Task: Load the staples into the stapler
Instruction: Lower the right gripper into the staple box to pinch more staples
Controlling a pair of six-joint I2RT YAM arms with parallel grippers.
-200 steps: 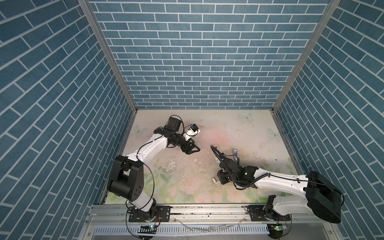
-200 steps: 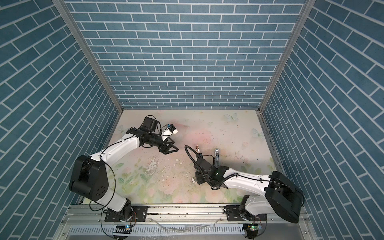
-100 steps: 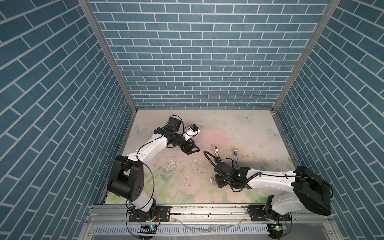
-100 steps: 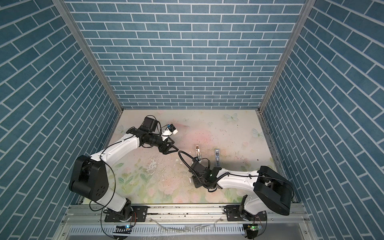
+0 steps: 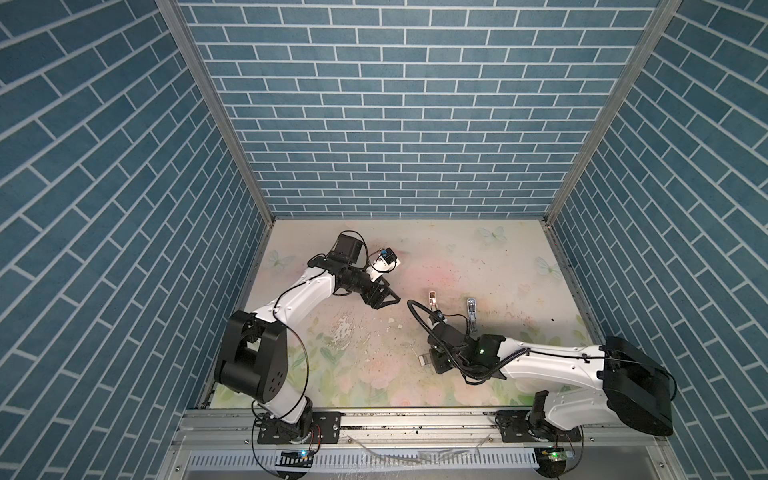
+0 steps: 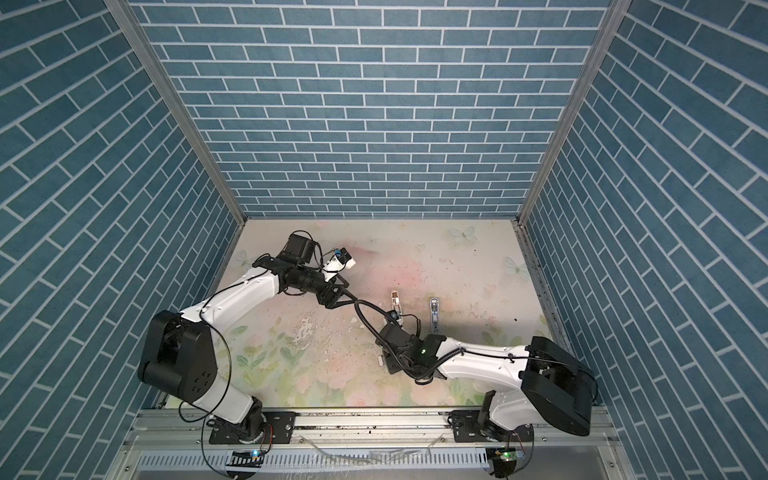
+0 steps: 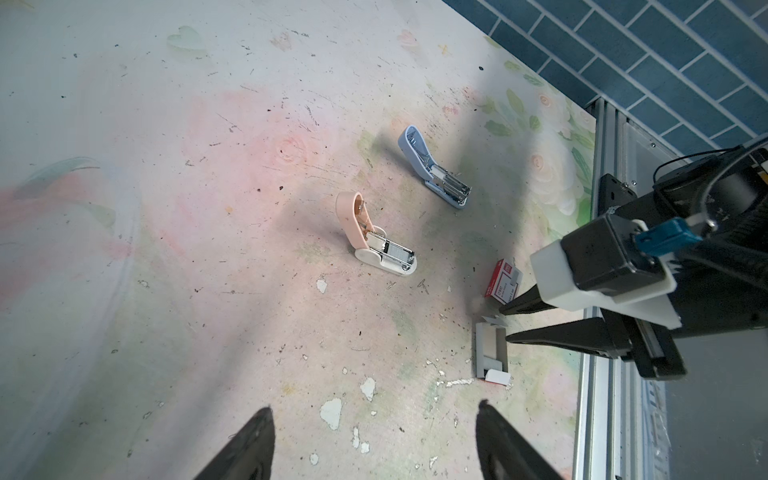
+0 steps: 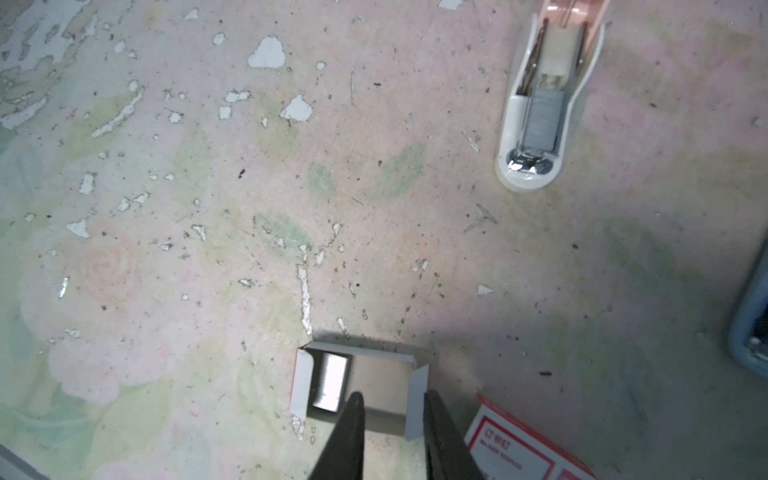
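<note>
Staples (image 8: 330, 384) glint in their tray (image 8: 382, 384), right claw (image 8: 392, 397) narrowly parted above, perhaps touching; left claw (image 7: 374, 407) wide.

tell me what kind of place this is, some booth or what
Probably a robot test cell: brick-pattern wall panels enclose a worn floral tabletop, and a left arm and right arm are bolted to an aluminium rail at its front.

Staples (image 8: 328, 384) in tray (image 8: 382, 388), pink stapler (image 8: 544, 112) open

red-and-white staple box (image 8: 524, 451), framed label with printed lines, lettering too blurred to read
</note>
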